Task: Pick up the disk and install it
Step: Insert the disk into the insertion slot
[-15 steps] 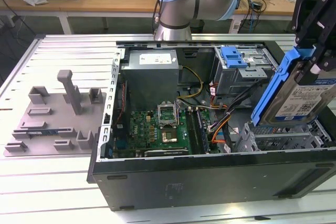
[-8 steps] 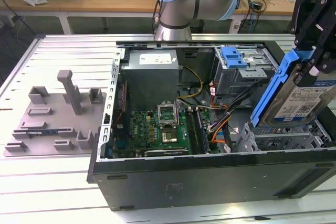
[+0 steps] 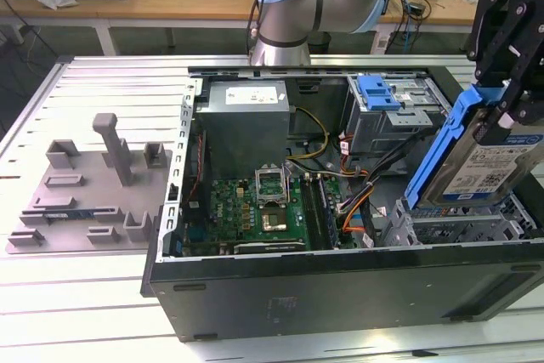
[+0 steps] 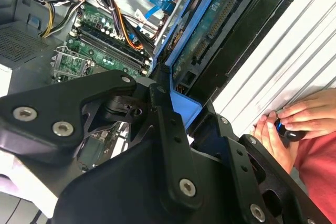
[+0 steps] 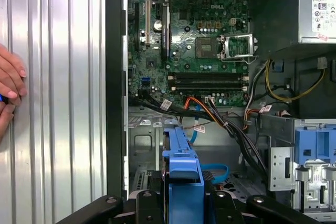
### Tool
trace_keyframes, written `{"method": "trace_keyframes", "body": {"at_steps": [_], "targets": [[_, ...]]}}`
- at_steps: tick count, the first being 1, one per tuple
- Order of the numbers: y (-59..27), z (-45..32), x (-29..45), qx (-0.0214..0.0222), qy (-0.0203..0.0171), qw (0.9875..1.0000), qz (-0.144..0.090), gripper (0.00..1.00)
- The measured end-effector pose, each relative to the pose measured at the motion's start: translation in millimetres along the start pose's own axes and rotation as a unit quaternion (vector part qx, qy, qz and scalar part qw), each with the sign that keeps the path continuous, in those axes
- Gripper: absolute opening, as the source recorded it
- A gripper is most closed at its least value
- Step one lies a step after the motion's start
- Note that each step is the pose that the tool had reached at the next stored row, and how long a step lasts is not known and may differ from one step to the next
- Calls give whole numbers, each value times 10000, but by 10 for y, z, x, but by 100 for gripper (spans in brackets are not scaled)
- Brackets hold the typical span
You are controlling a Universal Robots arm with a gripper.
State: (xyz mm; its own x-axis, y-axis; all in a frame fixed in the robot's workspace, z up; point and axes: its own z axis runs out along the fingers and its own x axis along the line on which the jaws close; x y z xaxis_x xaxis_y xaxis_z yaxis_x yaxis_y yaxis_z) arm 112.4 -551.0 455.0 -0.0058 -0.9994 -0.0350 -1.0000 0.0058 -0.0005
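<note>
Over the drive cage (image 3: 463, 225) I hold the disk (image 3: 489, 167) tilted, probably for sliding in. The gripper (image 3: 500, 112) has its jaws clamped on the disk's blue frame.

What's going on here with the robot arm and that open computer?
The robot arm's gripper is shut on the disk, a silver drive in a blue carrier. It holds the disk tilted above the drive cage at the exterior view's right end of the open computer case. The disk is not yet seated in the cage. A person's hand rests on the ribbed table beside the case.
</note>
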Motion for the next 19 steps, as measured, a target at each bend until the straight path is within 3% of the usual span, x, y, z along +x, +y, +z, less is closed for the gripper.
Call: {"method": "trace_keyframes", "body": {"at_steps": [19], "targets": [[-7, 278, 14, 0, -1, 10000, 0, 37]]}}
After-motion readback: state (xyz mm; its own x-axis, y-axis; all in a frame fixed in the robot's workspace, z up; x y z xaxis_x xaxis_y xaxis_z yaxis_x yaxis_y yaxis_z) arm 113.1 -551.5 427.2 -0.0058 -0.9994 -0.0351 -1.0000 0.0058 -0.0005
